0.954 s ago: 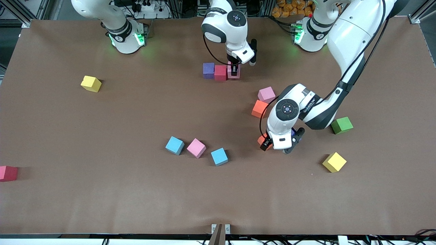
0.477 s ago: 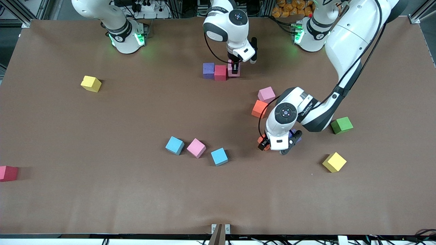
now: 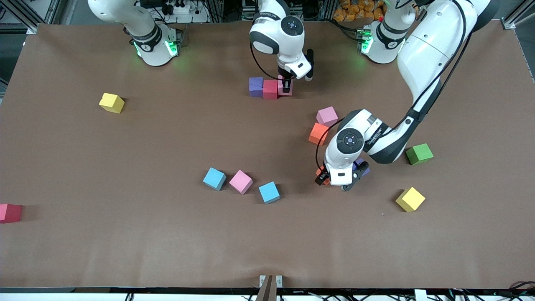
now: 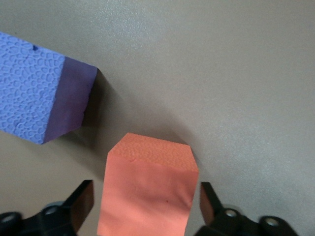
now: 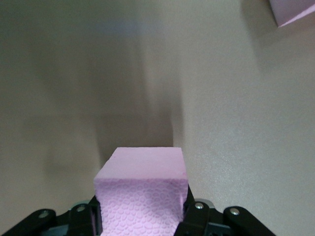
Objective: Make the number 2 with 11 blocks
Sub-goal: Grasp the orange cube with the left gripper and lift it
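Left end effector (image 4: 145, 206) straddles pebbled orange cube (image 4: 147, 191), seemingly ungripped; right end effector (image 5: 142, 214) clamps pink cube (image 5: 142, 196).

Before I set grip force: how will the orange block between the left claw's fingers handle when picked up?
The orange block looks like matte, pebbled foam, so probably light and slightly squashy. Its rough faces should resist slipping. The flat sides make rolling unlikely. The left claw straddles it with gaps showing on both sides.

No legible text appears anywhere: a line of printed lettering runs along the left arm's forearm link (image 3: 375, 133), too small to make out, and the blocks and the table (image 3: 125, 251) carry no markings.
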`<state>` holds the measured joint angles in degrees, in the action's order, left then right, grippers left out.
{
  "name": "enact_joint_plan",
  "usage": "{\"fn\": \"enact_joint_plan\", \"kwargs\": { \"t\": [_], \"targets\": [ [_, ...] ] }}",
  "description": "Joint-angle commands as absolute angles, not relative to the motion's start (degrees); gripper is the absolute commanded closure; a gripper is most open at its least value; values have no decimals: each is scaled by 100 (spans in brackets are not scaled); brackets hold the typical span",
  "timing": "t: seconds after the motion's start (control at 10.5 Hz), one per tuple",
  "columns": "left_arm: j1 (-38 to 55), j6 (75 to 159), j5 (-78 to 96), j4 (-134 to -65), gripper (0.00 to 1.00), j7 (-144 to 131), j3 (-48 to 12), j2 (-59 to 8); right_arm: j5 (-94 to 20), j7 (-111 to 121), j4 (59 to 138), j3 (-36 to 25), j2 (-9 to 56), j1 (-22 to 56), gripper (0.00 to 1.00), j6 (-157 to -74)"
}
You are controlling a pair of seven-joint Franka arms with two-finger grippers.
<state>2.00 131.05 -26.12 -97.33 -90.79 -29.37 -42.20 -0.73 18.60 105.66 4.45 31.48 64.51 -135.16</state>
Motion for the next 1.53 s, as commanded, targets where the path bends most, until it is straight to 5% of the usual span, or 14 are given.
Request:
{"fn": "enact_joint_plan", "kwargs": {
  "t": [0.0, 1.43],
  "targets": [
    [158, 13140, -2672, -9668, 100, -8868, -2944, -4289, 53, 1802, 10652, 439, 3120, 6434, 100, -13649],
    [149, 12437, -1838, -9668, 100, -9536, -3015, -3613, 70, 1819, 10767, 439, 3225, 6442, 100, -13931]
  ]
}}
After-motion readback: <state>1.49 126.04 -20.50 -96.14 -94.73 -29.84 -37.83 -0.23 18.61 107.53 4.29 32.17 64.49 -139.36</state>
